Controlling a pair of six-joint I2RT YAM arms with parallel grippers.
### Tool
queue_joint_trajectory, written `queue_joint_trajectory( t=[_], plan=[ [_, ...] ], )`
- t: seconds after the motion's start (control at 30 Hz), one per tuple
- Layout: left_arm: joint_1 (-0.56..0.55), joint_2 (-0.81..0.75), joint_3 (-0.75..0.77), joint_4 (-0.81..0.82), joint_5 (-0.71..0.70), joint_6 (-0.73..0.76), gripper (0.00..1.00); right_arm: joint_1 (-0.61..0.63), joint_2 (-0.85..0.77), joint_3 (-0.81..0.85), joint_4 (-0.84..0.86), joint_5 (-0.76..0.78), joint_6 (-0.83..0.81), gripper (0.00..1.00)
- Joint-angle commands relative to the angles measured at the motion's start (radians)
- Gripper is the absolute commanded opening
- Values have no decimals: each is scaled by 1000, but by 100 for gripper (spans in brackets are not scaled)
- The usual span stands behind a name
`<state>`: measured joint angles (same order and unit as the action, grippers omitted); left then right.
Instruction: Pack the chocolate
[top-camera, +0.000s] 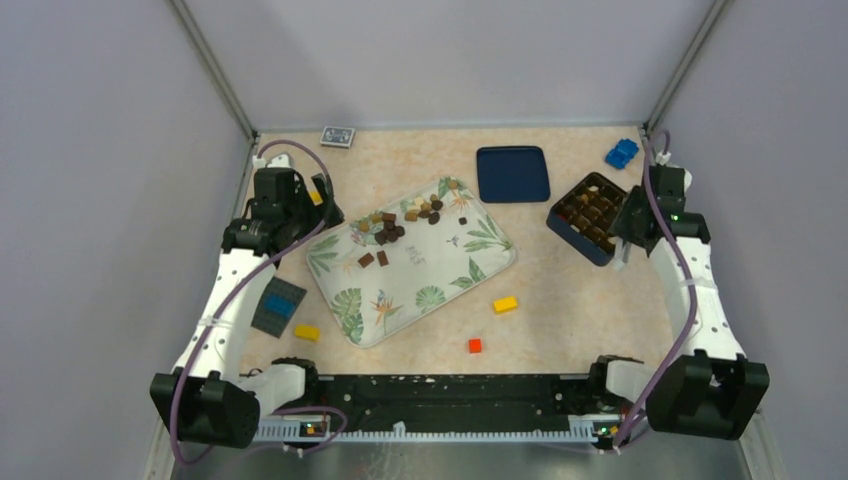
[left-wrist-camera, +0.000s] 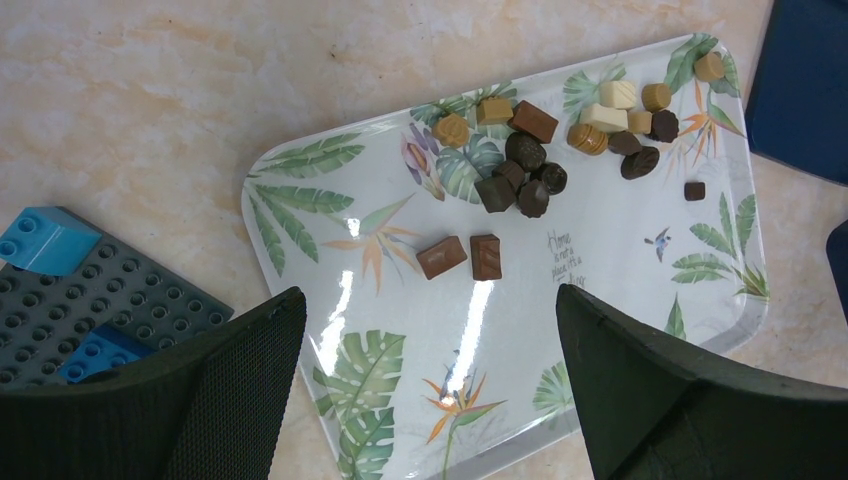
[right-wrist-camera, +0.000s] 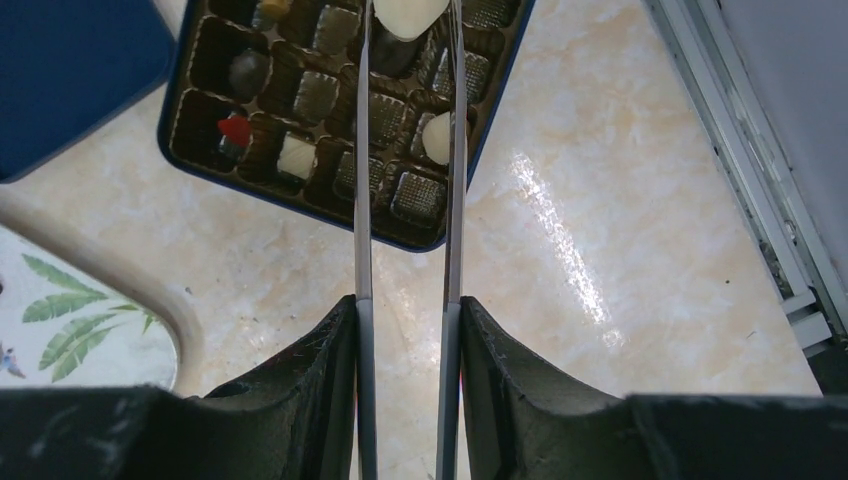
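Observation:
The chocolate (top-camera: 390, 230) lies loose on a white leaf-print tray (top-camera: 440, 290), dark, light brown and cream pieces. The left wrist view shows the pile (left-wrist-camera: 520, 175) at the tray's (left-wrist-camera: 620, 290) far end, with two brown squares (left-wrist-camera: 462, 257) nearer. My left gripper (top-camera: 325, 205) is open and empty above the tray's left part, its fingers (left-wrist-camera: 230, 380) wide apart. My right gripper (top-camera: 625, 225) is over the dark blue compartment box (top-camera: 590, 215). Its thin blades (right-wrist-camera: 407, 60) are shut on a cream chocolate (right-wrist-camera: 408, 15) above the box (right-wrist-camera: 290, 190), which holds several pieces.
The box's blue lid (top-camera: 512, 173) lies behind the tray. A grey baseplate with blue bricks (top-camera: 278, 305) is at the left. Yellow bricks (top-camera: 505, 304) (top-camera: 306, 332), a red brick (top-camera: 475, 346), a blue brick (top-camera: 621, 153) and a card pack (top-camera: 338, 136) lie about.

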<state>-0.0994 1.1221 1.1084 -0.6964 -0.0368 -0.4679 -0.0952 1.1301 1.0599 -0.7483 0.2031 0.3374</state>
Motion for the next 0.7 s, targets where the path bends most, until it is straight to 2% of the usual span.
queue_joint_trajectory(
  t=[0.0, 0.47, 0.67],
  plan=[
    [4, 7, 20, 41, 6, 20, 99, -35, 46, 3, 28, -34, 6, 16],
    [4, 7, 16, 31, -9, 21, 99, -58, 133, -2, 149, -29, 14, 17],
    [4, 19, 24, 35, -4, 21, 99, -116, 137, -5, 179, -11, 16, 17]
  ],
)
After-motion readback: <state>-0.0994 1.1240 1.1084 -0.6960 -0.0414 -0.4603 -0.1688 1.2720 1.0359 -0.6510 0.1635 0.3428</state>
